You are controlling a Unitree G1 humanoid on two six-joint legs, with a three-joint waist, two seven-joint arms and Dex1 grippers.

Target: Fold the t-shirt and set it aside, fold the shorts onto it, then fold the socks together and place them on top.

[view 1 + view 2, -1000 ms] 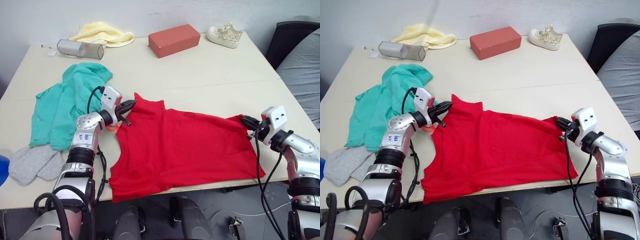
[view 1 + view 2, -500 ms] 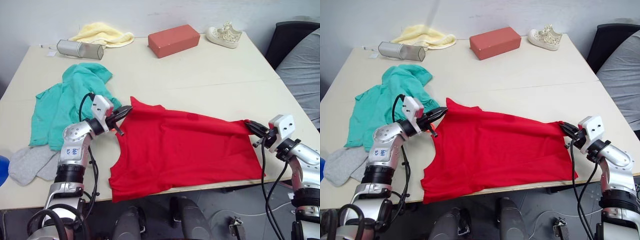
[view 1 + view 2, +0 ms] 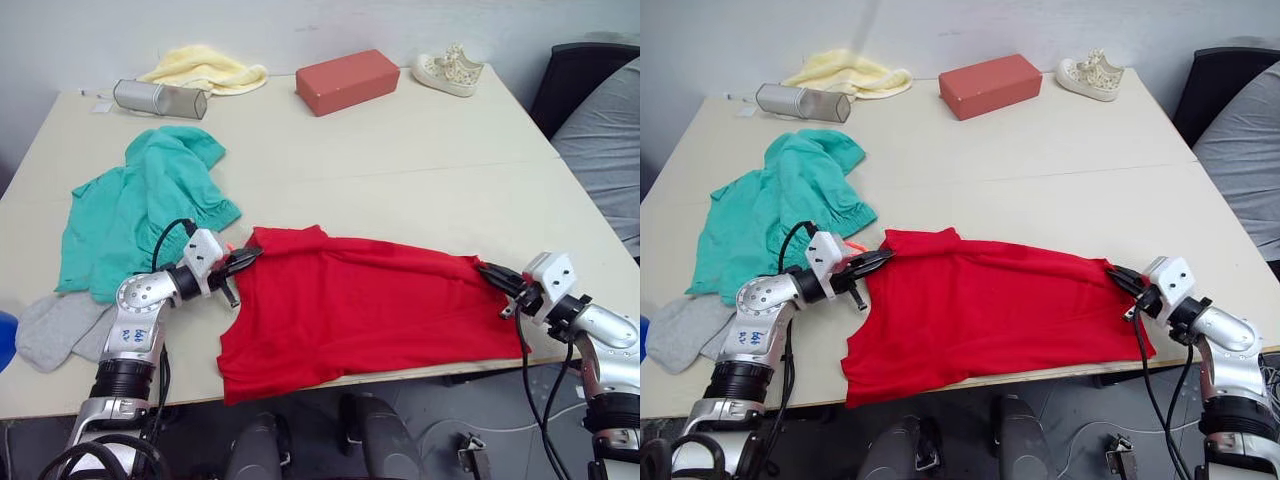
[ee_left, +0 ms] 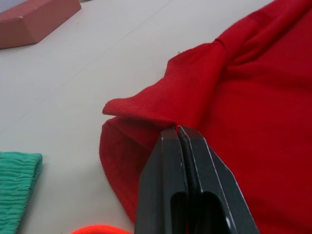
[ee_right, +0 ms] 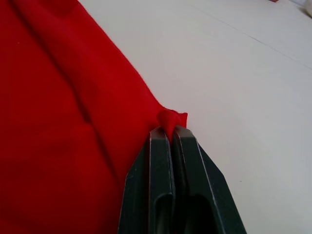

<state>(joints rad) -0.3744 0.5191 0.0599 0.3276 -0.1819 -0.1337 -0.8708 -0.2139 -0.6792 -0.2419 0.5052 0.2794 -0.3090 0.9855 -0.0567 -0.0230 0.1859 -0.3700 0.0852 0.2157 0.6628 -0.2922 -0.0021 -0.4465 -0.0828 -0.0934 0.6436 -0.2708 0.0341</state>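
Red cotton spreads across the near half of the desk (image 3: 420, 140) — the t-shirt (image 3: 370, 310), its far edge doubled over toward the robot. The left claw (image 3: 246, 258) is clenched on the folded left corner, the right claw (image 3: 490, 273) pinching a tuft at the right corner. The teal shorts (image 3: 140, 205) lie crumpled just left of it — the grey socks (image 3: 60, 325) at the near-left edge.

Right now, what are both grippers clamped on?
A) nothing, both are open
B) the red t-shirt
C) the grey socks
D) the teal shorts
B: the left gripper and right gripper are each shut on an edge of the red t-shirt.
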